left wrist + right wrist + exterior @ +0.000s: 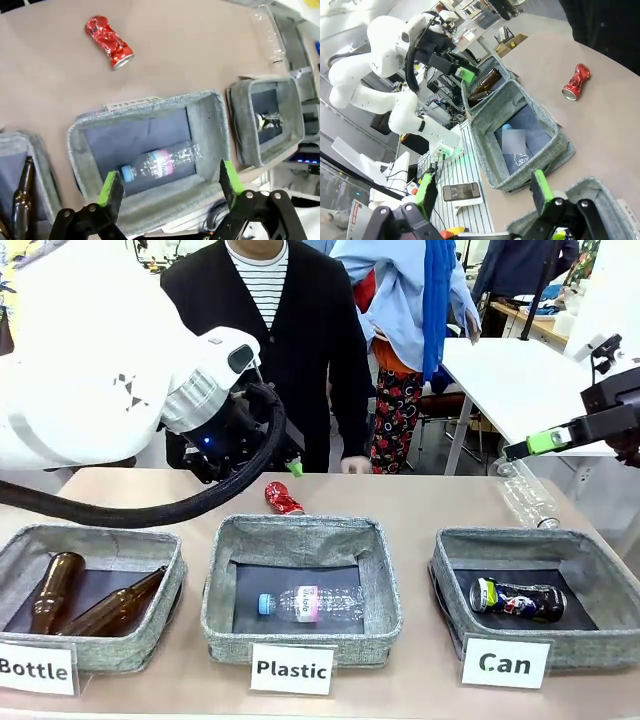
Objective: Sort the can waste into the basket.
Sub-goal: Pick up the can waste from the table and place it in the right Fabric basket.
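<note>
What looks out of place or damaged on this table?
A crushed red can lies loose on the table behind the Plastic basket, outside the Can basket, where a dark can already sits. A clear plastic bottle also lies loose, behind the Can basket.

Pale pinkish-tan work table (pixel 430 510), matte top, evenly lit. Behind it at right, a white table (pixel 510 380) on slim metal legs (pixel 455 445); a wooden desk (pixel 528 322) farther back. Right wrist view: grey floor (pixel 535 22), open cardboard box (pixel 519 39) on it.
</note>
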{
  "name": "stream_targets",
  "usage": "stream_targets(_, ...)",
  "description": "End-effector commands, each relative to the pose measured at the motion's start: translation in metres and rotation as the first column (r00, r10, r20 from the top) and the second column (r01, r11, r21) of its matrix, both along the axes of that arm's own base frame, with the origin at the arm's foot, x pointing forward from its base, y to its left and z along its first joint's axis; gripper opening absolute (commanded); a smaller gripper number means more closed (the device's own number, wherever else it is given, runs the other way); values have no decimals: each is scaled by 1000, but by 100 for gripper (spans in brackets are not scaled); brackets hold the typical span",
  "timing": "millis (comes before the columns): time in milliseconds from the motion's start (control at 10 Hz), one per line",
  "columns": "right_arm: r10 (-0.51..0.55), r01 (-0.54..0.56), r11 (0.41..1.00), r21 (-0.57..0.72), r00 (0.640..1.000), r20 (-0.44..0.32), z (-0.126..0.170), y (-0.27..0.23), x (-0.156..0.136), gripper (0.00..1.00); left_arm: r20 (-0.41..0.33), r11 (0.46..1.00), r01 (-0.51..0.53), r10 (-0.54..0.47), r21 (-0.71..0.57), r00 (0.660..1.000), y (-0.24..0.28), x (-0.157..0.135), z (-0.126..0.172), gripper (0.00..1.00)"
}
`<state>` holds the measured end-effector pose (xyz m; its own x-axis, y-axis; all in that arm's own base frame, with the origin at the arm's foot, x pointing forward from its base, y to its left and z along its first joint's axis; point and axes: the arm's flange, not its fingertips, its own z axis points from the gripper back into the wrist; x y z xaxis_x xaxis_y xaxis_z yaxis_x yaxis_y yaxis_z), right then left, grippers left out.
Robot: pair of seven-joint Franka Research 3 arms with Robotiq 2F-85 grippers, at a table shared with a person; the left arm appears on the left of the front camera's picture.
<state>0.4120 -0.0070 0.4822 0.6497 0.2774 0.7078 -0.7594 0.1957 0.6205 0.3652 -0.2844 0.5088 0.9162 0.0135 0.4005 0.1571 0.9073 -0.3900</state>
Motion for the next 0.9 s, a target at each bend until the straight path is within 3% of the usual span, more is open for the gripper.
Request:
stream_targets(0,-4,4,1000,-2,1000,24,-1,0,-2,100,21,999,41,-41,23,999,-5,-41,5,100)
stream_targets(200,-4,4,1000,-2,1000,24,-1,0,-2,100,21,999,41,-41,23,999,-5,-41,5,100)
stream_targets(300,-4,4,1000,-2,1000,24,-1,0,-2,100,14,999,49,-49,8,999,-11,-25,4,100)
stream_targets(400,-4,4,1000,-2,1000,24,-1,0,-2,100,2,988,-151,151,-27,989,-21,-1,19,100)
stream_targets(500,-4,4,1000,-2,1000,24,-1,0,-2,100,-59,979,-198,201,42,978,-42,29,29,100)
stream_targets(800,-4,4,1000,-2,1000,24,-1,0,-2,100,-133,966,-174,202,193,970,-79,82,29,100)
